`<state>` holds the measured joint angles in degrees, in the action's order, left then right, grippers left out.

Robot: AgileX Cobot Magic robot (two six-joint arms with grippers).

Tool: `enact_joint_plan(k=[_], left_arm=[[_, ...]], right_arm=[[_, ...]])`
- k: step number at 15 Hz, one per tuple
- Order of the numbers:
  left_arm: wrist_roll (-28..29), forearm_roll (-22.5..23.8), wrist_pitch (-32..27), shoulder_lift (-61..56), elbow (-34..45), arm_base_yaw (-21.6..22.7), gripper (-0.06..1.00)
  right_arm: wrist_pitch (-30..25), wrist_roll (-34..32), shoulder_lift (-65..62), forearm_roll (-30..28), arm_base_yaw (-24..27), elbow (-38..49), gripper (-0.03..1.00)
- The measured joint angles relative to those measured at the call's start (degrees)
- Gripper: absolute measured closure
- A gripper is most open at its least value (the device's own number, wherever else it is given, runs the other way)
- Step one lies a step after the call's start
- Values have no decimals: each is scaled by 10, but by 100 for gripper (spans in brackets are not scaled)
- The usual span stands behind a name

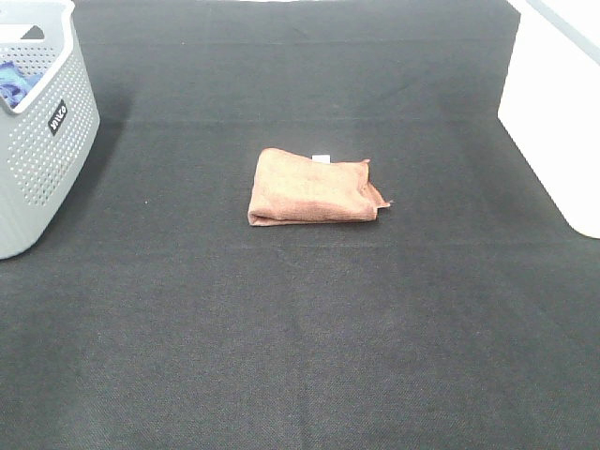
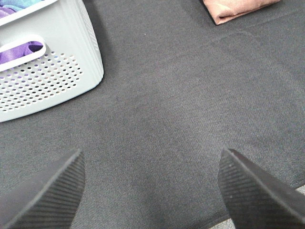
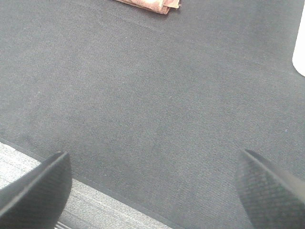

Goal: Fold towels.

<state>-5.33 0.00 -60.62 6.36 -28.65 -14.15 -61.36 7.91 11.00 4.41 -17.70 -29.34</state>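
Observation:
A reddish-brown towel (image 1: pixel 312 187) lies folded into a small rectangle at the middle of the black table, with a small white tag (image 1: pixel 321 157) at its far edge. A corner of it shows in the left wrist view (image 2: pixel 237 8) and in the right wrist view (image 3: pixel 153 5). My left gripper (image 2: pixel 151 191) is open and empty above bare mat near the table's front edge, well away from the towel. My right gripper (image 3: pixel 153 188) is open and empty too, over the mat's front edge. Neither arm shows in the exterior high view.
A grey perforated basket (image 1: pixel 37 131) stands at the far left with blue and purple cloths inside; it also shows in the left wrist view (image 2: pixel 52 67). A white container (image 1: pixel 555 112) stands at the far right, with its edge in the right wrist view (image 3: pixel 300 47).

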Motion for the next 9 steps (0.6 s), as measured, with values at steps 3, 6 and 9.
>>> enact_joint_plan(k=[3,6,9], left_arm=[[0,0,0,0,0,0,20],[0,0,0,0,0,0,20],[0,0,0,0,0,14,20]], right_arm=[[0,0,0,1,0,0,9],[0,0,0,1,0,0,9],[0,0,0,4,4,0,9]])
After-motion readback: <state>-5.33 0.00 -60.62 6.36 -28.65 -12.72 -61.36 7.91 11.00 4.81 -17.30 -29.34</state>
